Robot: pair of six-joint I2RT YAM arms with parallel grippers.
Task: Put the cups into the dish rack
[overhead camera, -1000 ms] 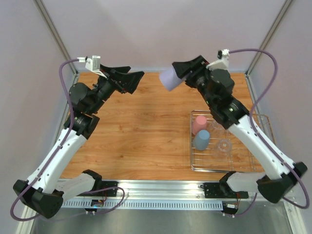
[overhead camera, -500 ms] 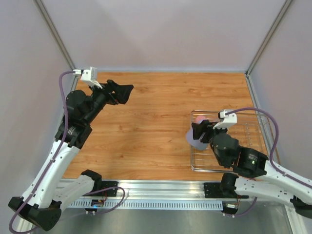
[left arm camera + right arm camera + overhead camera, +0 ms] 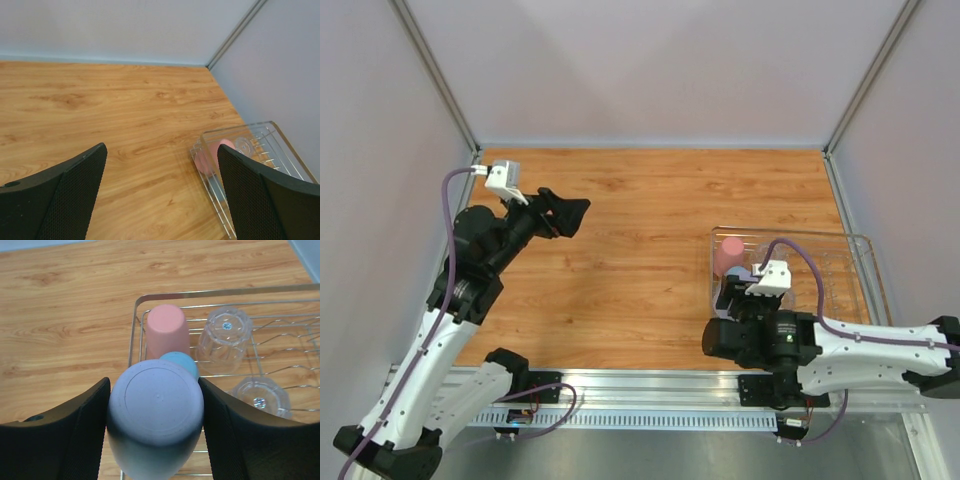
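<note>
The lavender cup [image 3: 156, 412] is grasped by the right hand [image 3: 153, 390] above the dish rack [image 3: 210, 292]; the left hand [image 3: 161, 149] is seen released.

The round lavender plastic cup [image 3: 155, 415] is pale violet, shading darker down its side. The tapered pink plastic cup [image 3: 166, 327] is salmon-pink, and the small blue plastic cup [image 3: 181, 362] is soft sky blue. A clear faceted glass tumbler [image 3: 223, 337] and a second clear glass tumbler [image 3: 262, 396] are colourless. The silver wire dish rack [image 3: 200, 294] forms a grey-silver grid. The wooden table top [image 3: 65, 315] is honey-orange with darker brown grain streaks. The left gripper [image 3: 161, 147] has black fingers [image 3: 70, 195] with a fine mesh pattern.
</note>
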